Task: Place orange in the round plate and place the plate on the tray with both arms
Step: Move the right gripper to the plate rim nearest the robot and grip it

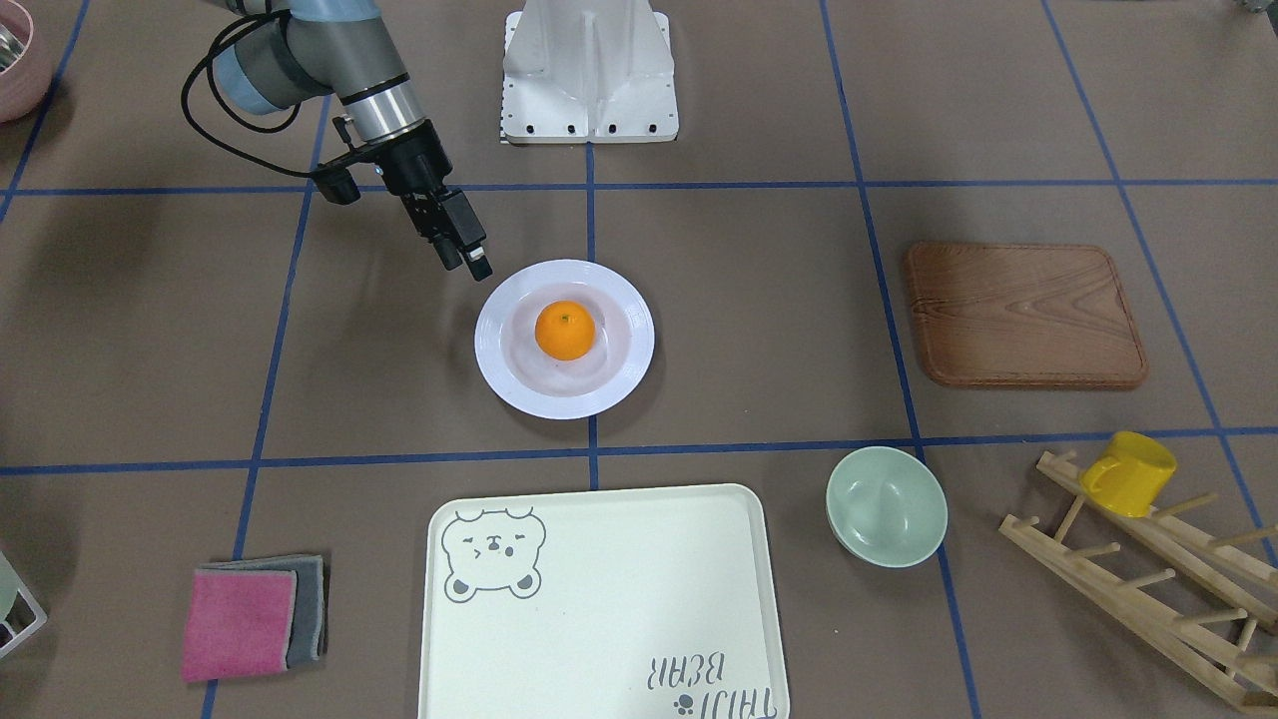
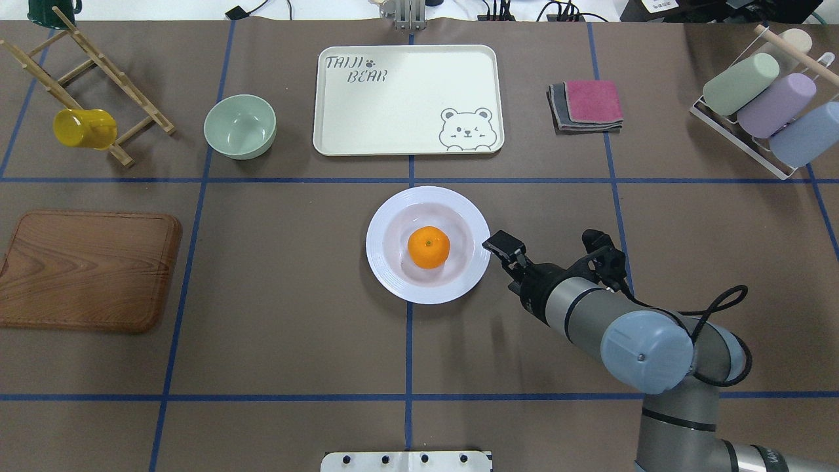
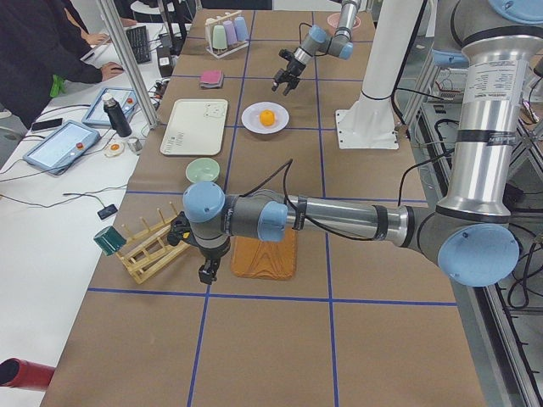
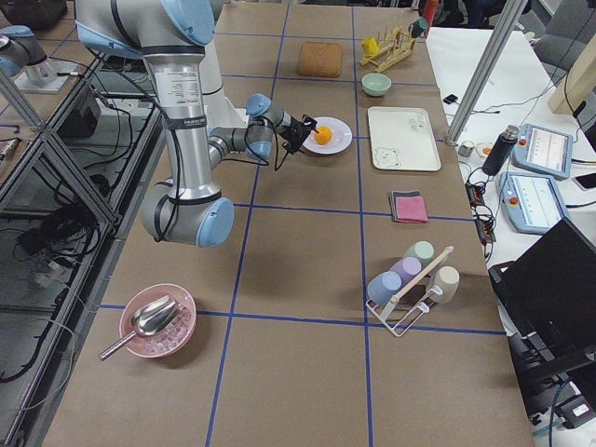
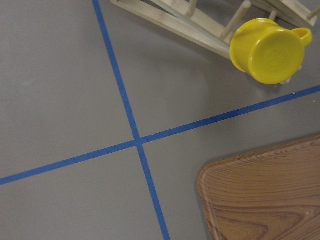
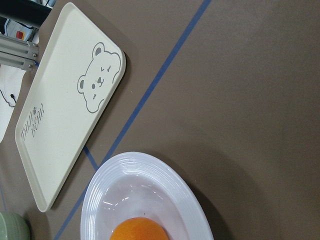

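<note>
Since the orange (image 1: 565, 331) already sits in the sunken centre of the round plate (image 1: 491, 345), mid-tabletop, the job left is moving the plate to the tray (image 1: 619, 589). The tray lies past the plate on the far side from the robot, with nothing on it. The right end effector (image 1: 467, 258) hovers just beside the rim, jaws apart and holding nothing. It should probably drop and pinch the ribbed rim squarely. The left end effector (image 3: 206, 270) is well away by the wooden board (image 3: 270, 257); it is wide open. It needs the opposite rim. Lift level and in sync, or the orange may roll.
</note>
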You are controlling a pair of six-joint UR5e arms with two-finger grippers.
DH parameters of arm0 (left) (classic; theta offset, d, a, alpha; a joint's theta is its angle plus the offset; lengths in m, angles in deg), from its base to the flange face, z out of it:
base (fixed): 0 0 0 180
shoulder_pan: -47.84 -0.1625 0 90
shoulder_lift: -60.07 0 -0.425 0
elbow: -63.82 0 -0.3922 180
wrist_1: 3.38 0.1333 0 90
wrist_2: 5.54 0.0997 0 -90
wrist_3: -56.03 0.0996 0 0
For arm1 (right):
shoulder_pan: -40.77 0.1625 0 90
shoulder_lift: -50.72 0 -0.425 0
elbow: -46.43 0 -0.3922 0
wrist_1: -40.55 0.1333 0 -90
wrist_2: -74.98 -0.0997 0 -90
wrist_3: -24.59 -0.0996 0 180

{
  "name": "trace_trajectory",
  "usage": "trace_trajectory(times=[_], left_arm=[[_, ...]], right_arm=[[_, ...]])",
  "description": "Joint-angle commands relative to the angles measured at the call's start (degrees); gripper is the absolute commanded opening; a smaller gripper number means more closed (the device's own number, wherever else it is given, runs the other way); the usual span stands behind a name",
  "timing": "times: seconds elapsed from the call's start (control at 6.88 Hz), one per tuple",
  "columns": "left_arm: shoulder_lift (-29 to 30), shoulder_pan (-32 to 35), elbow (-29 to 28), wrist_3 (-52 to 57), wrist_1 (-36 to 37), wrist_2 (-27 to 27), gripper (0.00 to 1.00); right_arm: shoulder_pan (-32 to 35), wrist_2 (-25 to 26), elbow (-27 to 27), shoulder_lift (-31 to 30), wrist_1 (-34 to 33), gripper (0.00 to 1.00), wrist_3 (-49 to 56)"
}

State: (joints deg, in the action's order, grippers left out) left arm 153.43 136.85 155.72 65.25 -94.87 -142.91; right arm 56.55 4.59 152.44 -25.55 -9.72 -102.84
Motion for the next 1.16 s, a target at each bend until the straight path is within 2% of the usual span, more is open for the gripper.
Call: trace_trajectory(times=[0.0, 0.15, 0.29, 0.44, 0.58, 0.73, 1.02], left_arm=[[-0.19, 0.29, -0.31, 0.09, 0.0, -0.09, 0.99], [-0.19, 0.29, -0.4, 0.09, 0.0, -0.09, 0.99], [-0.19, 0.29, -0.4, 0.09, 0.0, -0.09, 0.99], [-0.19, 0.29, -0.48, 0.09, 0.0, -0.09, 0.99], [-0.89, 0.2, -0.31, 0.09, -0.52, -0.09, 0.99], [-0.98, 0.2, -0.14, 0.09, -0.61, -0.09, 0.99], [-1.07, 0.29, 0.13, 0.09, -0.61, -0.18, 0.99]], right_arm=[[-1.02, 1.48, -3.08, 2.17, -0.79, 0.97, -0.54], [-1.11, 1.57, -4.66, 3.48, -0.96, 0.96, -0.54], [-1.11, 1.57, -6.59, 5.23, -0.97, 0.9, -0.63], [-1.11, 1.57, -7.57, 6.29, -0.88, 0.71, -1.06], [-1.2, 1.57, -7.58, 6.57, -0.88, 0.2, -2.72], [-1.2, 1.57, -7.93, 6.74, -0.7, 0.0, -2.91], [-1.11, 2.97, -7.76, 6.66, -0.35, 0.0, -2.91]])
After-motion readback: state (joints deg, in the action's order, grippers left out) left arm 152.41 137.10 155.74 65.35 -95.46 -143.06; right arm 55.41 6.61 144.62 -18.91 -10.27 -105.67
